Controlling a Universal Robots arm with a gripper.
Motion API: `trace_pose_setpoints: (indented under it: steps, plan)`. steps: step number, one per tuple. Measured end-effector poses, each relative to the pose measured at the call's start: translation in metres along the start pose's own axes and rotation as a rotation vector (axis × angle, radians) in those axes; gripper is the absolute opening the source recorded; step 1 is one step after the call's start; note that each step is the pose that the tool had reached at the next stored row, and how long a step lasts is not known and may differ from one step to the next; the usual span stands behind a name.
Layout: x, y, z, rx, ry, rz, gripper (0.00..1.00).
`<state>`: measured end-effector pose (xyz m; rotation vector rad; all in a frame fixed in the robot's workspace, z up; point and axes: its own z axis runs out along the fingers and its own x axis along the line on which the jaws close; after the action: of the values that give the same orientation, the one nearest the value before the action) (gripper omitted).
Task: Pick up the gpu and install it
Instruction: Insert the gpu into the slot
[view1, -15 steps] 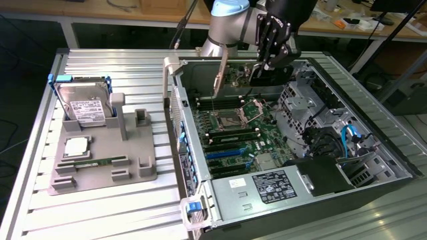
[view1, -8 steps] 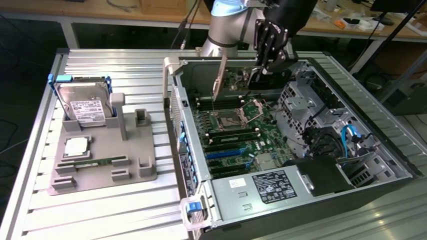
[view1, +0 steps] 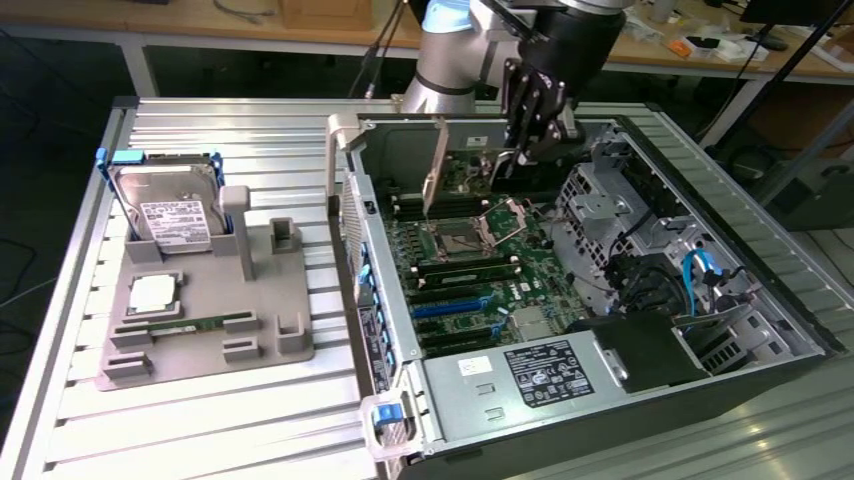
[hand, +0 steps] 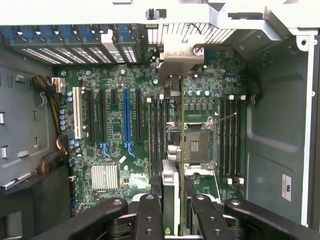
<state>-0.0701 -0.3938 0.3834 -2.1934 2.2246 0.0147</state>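
Above the motherboard (hand: 116, 131), the end effector (hand: 175, 212) pinches the gpu (hand: 170, 184), nearly closed.

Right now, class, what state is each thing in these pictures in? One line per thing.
gripper: shut on the gpu.
gpu: held on edge above the motherboard, not seated.
computer case: open, inside exposed.
blue slot: empty.
hard drive: propped in the grey tray.
RAM stick: standing on edge in the tray.

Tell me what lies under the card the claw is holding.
Under the gpu, gripped edge-on in the claw, lies the green motherboard, with its CPU socket and memory slots alongside. The strip of board directly beneath the card is covered.
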Motion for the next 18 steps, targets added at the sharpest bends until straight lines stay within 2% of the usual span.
trace_pose_setpoints:
  steps: [5,11,18]
  plan:
    - [0.0001,0.0,0.0056,-0.0001,-0.0001,0.0,0.27]
    - [0.0004,0.0,0.006,0.0002,-0.0005,0.0,0.27]
    - [0.0071,-0.0001,0.0083,0.0001,-0.0003,0.0,0.27]
